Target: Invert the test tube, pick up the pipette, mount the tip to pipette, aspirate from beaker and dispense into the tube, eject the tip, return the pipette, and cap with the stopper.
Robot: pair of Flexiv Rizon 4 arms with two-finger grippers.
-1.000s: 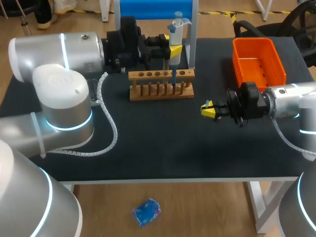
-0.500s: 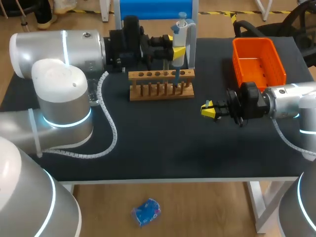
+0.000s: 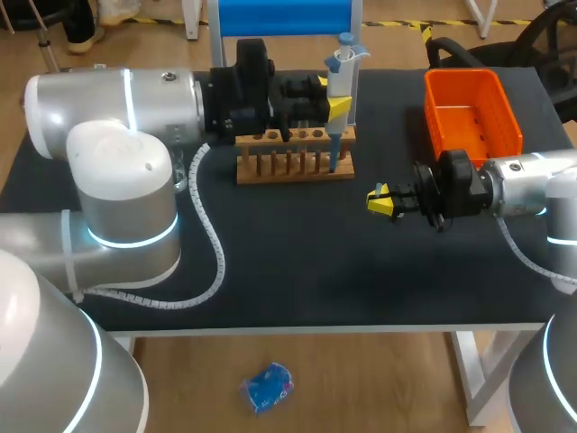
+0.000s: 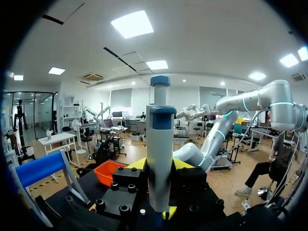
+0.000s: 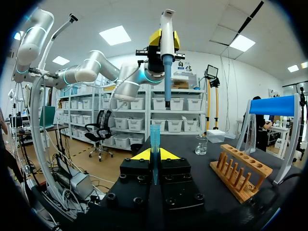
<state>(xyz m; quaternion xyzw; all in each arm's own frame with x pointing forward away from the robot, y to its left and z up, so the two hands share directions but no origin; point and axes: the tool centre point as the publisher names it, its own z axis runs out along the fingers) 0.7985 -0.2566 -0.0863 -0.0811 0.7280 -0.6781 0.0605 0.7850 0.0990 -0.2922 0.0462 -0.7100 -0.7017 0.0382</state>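
I am holding the pipette (image 3: pixel 342 70) in my left gripper (image 3: pixel 331 97). Its two yellow fingers are squeezing the pipette from both sides. The pipette is standing straight up. Its thin blue end is pointing down, high over the table, in front of the wooden rack (image 3: pixel 270 173) at the back.

My right gripper (image 3: pixel 381 200) is hanging low over the table, in front of the rack and a bit to its right. In the right wrist view its fingers are pinching a thin blue pipette tip (image 5: pixel 154 137). The tip is standing straight up too, with its open end on top.

I think the big job coming is getting that tip onto the pipette. So the pipette's point and the tip's mouth are the two things that must line up. Seen from the tip, the pipette is hanging higher up and farther ahead, well apart from it. Both are long and thin, and both are upright, so they are already pointing the same way. The tip only needs to come under the pipette.

No tip is on the pipette yet, so no liquid is inside it.

The beaker (image 5: pixel 201 144) is sitting on the table far ahead of the tip. My left arm is the nearer one to it.

I am counting one pipette, one pipette tip, one test tube, one beaker, one rack, one orange bin (image 3: pixel 462 79) and two grippers.
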